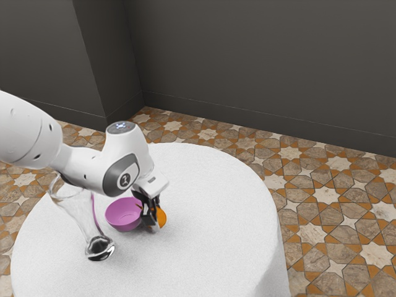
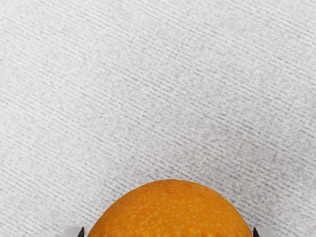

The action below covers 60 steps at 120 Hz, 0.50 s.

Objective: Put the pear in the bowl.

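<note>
While the arm (image 1: 86,170) reaches in from the exterior view's left, I have the black two-finger gripper (image 1: 153,226) pointed down over the round table (image 1: 216,204), with the orange pear (image 1: 161,216) pinched between its jaws. From the hand's own camera I see the pear's speckled, rounded skin up close, with a dark edge of the fingers against it on either side. In the exterior view one finger covers part of the fruit, and the rest bulges out toward the exterior view's right. I cannot tell whether its underside touches the white cloth (image 1: 204,247) or hangs just above it.

The pear is outside the purple bowl (image 1: 122,221), near its rim on the exterior view's right. The bowl sits upright on the cloth, partly behind the gripper. On its other side, nearer the exterior view's left and lower edge, a clear glass vessel (image 1: 77,213) stands on a dark, shiny base (image 1: 99,248), its upper part passing in front of or behind the arm's outline; I can't make out which.

Beyond the table I get star-patterned floor tiles (image 1: 315,207) and a dark gray wall (image 1: 260,68).
</note>
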Available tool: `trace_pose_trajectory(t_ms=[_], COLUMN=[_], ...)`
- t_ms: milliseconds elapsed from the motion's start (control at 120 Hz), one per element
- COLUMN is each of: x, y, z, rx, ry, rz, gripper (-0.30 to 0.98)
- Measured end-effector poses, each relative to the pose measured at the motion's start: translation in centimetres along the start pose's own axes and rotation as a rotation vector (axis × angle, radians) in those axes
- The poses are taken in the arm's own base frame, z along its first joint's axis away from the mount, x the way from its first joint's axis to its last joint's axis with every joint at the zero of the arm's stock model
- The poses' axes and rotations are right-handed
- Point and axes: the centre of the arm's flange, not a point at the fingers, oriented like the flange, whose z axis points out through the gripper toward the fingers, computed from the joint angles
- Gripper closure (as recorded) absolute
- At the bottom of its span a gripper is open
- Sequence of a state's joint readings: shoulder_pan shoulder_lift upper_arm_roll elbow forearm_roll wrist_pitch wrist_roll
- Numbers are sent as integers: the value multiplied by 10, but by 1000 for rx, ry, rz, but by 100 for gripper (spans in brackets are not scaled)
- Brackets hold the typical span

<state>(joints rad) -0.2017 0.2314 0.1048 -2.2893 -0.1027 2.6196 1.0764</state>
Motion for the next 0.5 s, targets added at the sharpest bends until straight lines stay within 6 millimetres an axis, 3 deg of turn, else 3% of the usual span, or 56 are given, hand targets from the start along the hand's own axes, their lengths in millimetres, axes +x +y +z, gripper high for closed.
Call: trace_pose_trajectory(t_ms=[183, 317, 500], x=[5, 8, -26], y=[-5, -12, -27], z=[-13, -42, -79], rx=[36, 77, 79], ry=[14, 39, 32], rz=[6, -4, -103], gripper=[62, 73, 80])
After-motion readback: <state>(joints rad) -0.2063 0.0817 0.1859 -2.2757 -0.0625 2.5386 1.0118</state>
